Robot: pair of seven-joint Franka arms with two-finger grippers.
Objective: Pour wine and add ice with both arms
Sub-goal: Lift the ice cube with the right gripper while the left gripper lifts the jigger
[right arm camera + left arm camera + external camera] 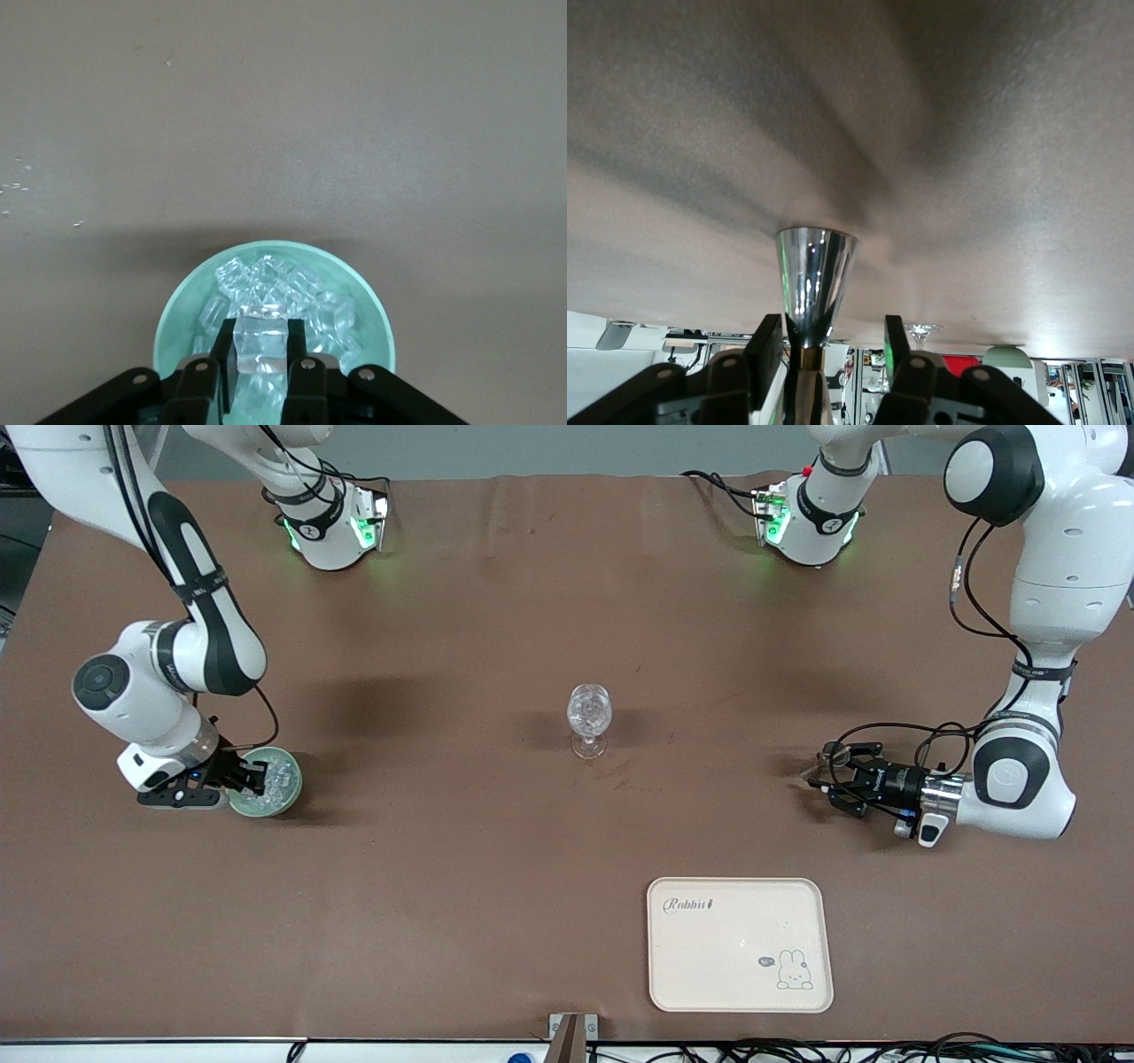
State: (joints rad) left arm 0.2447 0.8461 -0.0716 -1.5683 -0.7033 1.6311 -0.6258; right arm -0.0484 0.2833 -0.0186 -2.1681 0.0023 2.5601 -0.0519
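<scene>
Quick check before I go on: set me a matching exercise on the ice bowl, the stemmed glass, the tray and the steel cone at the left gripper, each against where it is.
Things:
1. green bowl of ice
2. stemmed glass
3. cream tray
4. shiny metal cone

Places:
A. mid-table, standing alone
B. nearest the front camera, toward the left arm's end
C. between the left gripper's fingers
D. under the right gripper, which is shut on an ice chunk

Pairs: 1-D, 2-A, 3-B, 4-C
</scene>
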